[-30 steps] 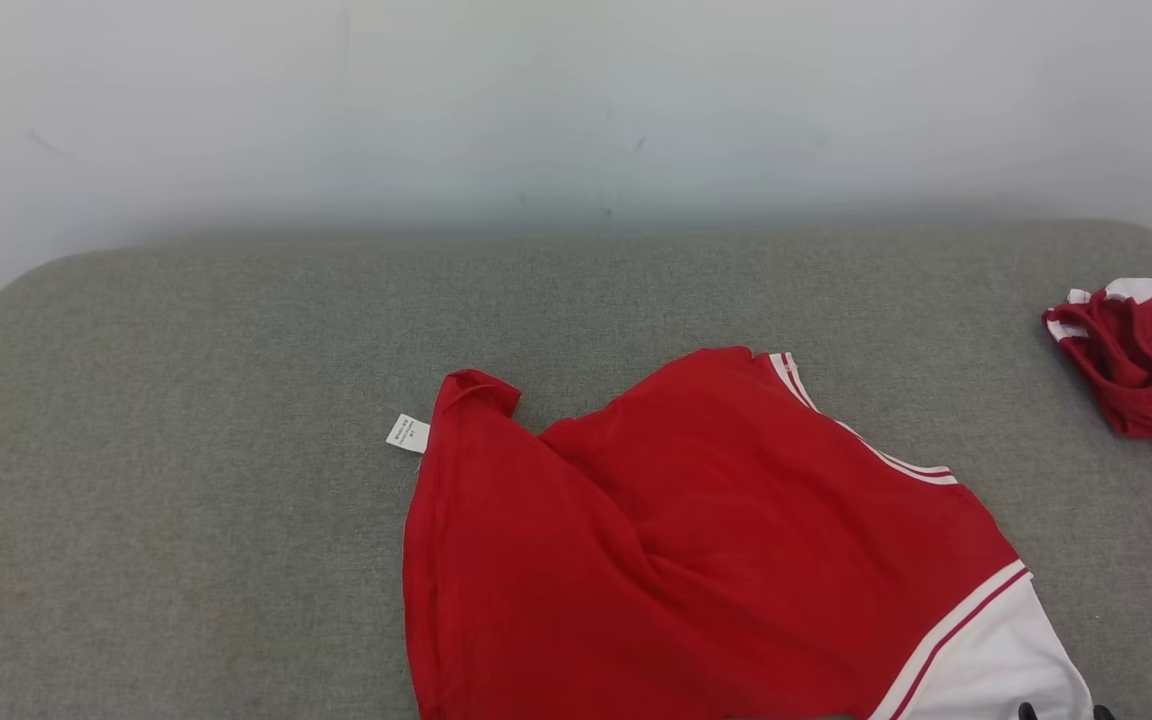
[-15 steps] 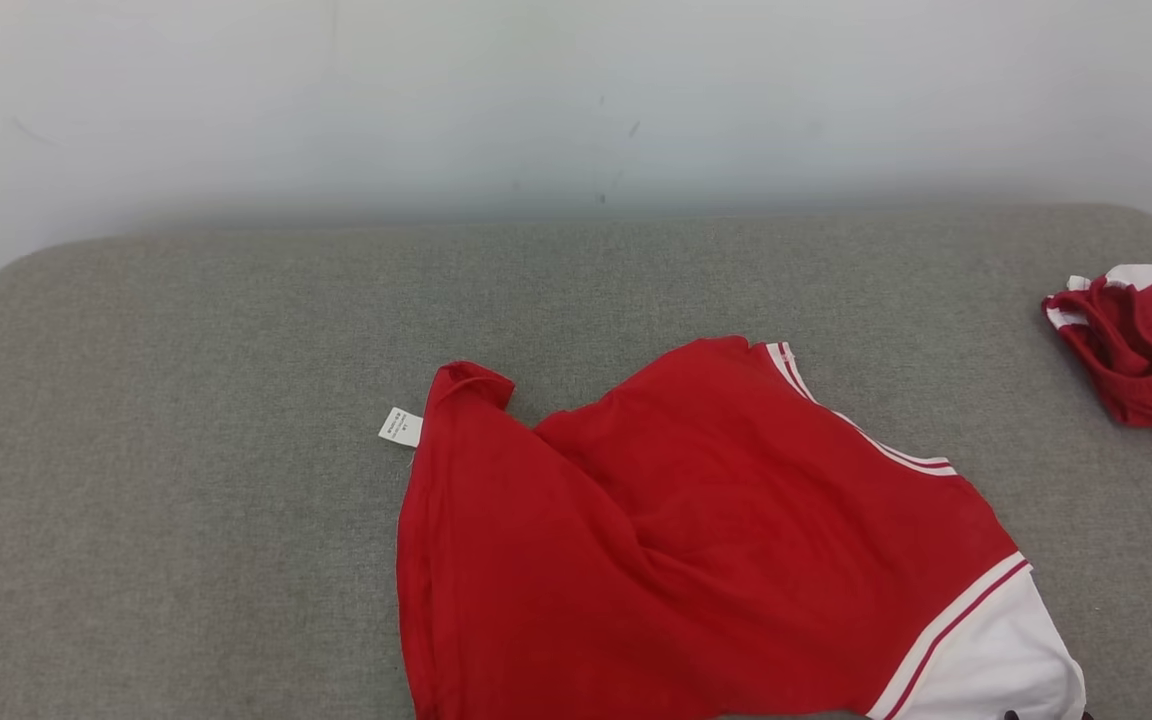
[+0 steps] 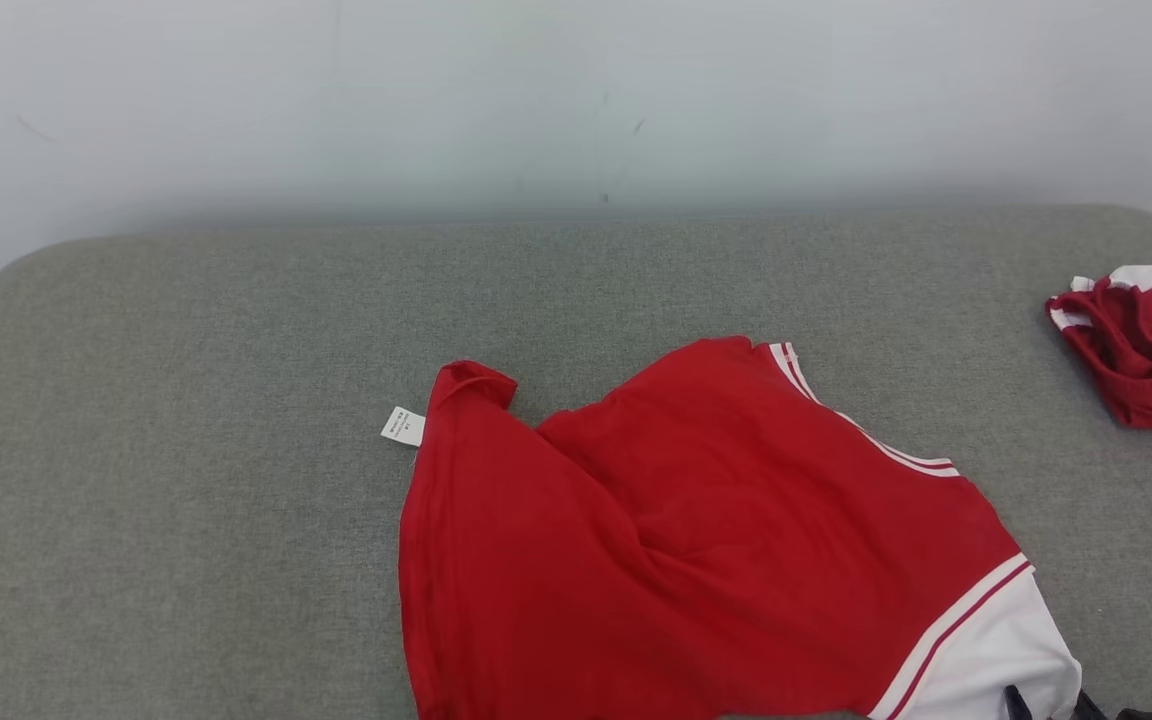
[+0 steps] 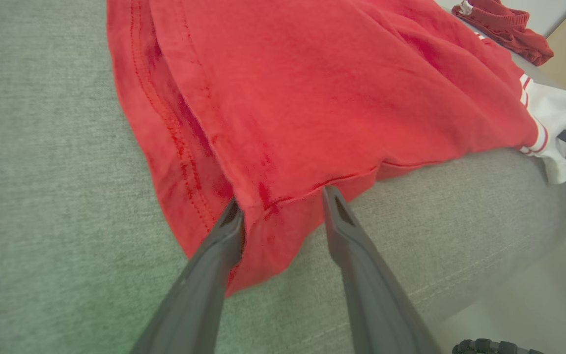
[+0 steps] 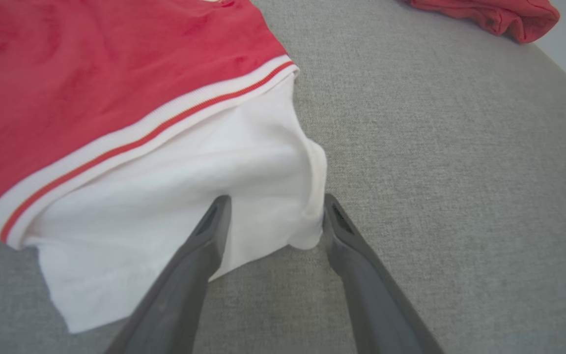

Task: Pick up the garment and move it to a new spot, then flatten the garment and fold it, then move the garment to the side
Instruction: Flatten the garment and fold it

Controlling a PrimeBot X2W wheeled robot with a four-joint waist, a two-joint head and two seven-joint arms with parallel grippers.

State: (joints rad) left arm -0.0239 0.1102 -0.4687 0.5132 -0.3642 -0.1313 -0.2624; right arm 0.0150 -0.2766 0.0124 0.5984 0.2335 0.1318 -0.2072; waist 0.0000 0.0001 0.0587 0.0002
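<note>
One red shirt (image 3: 696, 540) lies spread and rumpled on the grey cushion (image 3: 186, 400), right of centre, reaching the near edge. Our left gripper (image 4: 281, 199) has its fingers apart, astride the near corner of the red hem, with cloth between them that we see no pinch on. Our right gripper (image 5: 275, 201) is likewise parted, one finger either side of the folded edge of the white sleeve (image 5: 189, 187), close against it, not clamped. At the far right lies a second red bundle (image 3: 1146, 350)
</note>
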